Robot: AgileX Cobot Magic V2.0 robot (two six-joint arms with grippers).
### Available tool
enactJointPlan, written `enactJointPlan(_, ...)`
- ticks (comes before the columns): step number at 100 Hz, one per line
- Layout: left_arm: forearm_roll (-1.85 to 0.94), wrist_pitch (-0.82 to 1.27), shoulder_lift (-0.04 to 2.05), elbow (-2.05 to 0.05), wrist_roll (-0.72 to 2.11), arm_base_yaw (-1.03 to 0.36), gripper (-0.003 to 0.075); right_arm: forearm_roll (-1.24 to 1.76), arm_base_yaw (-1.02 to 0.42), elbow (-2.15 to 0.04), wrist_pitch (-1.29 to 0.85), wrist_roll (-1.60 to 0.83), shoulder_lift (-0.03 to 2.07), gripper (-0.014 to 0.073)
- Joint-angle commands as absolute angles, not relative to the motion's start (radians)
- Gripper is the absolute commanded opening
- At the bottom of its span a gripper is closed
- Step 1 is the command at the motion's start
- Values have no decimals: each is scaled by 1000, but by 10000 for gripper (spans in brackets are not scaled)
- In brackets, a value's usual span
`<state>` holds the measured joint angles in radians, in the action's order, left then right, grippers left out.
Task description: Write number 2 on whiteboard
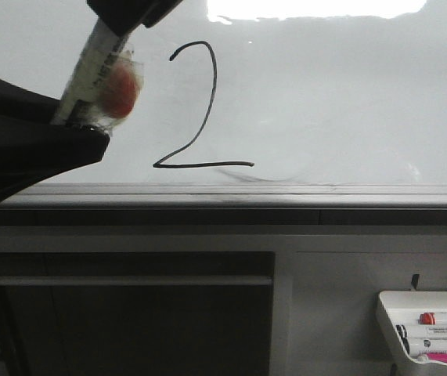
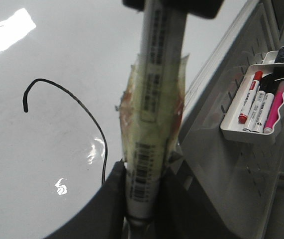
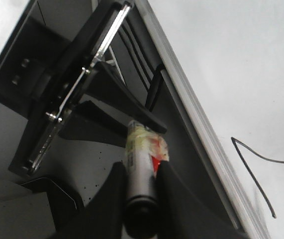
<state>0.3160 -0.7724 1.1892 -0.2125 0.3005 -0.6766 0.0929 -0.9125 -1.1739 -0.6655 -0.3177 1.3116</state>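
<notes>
A black number 2 (image 1: 200, 110) stands drawn on the whiteboard (image 1: 348, 94). A white marker (image 1: 94, 74) wrapped in clear tape with a red patch sits left of the digit, off the board surface. My left gripper (image 1: 74, 125) is shut on its lower body. My right gripper (image 1: 125, 19) is shut on its upper end. In the left wrist view the marker (image 2: 154, 114) runs up from my left gripper (image 2: 142, 199), beside the digit's hook (image 2: 67, 92). In the right wrist view my right gripper (image 3: 142, 191) clamps the marker's black end (image 3: 142, 149); the digit's base (image 3: 251, 172) shows.
The board's grey metal rim (image 1: 286, 192) runs below the digit, with a faint grey smudge (image 1: 262, 176) just above it. A white marker tray (image 1: 387, 313) with several markers hangs at lower right, also in the left wrist view (image 2: 241, 134). A dark cabinet handle (image 1: 129, 280) lies below.
</notes>
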Motion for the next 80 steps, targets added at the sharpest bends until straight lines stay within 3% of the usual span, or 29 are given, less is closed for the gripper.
enactJointPlan(1,310,-865,1178,-241,285,-681,-19,85,-913,-1208,-589,-329,1290,-23)
enactJointPlan(8,260,-872,1178,-241,285,-681,-19,62,-913,-1208,-575,-332,1290,131)
enactJointPlan(16,109,-898,1178,-241,272,-681,-19,9,-892,-1215,-540,-325,1290,456)
enactJointPlan(23,-80,-925,1178,-242,198,-681,-19,-18,-848,-1239,-511,-308,1289,667)
enactJointPlan(36,-245,-838,1178,-288,70,-681,-19,-21,-748,-1291,-498,-279,1285,614)
enactJointPlan(51,-312,-514,1190,-438,13,-678,-20,-16,-700,-1301,-507,-265,1271,567)
enactJointPlan(80,-471,-232,1292,-611,13,-613,-19,-13,-700,-1301,-554,-265,1268,566)
